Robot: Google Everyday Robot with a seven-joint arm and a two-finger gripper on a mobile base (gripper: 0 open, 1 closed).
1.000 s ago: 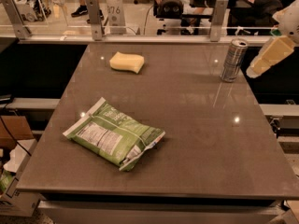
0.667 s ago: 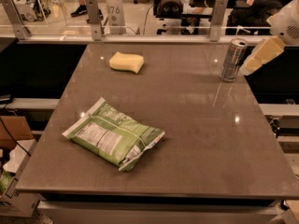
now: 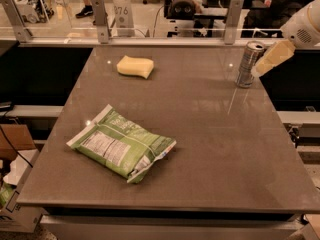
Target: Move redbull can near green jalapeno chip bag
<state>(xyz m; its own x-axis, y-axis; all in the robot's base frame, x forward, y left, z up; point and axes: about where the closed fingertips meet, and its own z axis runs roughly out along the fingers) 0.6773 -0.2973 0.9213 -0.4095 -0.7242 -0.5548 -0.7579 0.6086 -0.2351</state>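
Note:
The redbull can point(image 3: 247, 64) stands upright at the far right edge of the grey table point(image 3: 200, 134). The green jalapeno chip bag point(image 3: 121, 143) lies flat near the front left, label panel up, far from the can. My gripper point(image 3: 272, 58) reaches in from the right edge, its pale finger right beside the can's right side, at or nearly touching it. The white arm point(image 3: 302, 28) is behind it at the upper right.
A pale yellow sponge-like block point(image 3: 135, 66) lies at the far left-centre of the table. A glass rail with metal posts point(image 3: 233, 13) runs along the far edge. Boxes and cables sit on the floor at the left point(image 3: 12, 184).
The gripper has moved left, closer to the redbull can. The can, bag and sponge have not moved.

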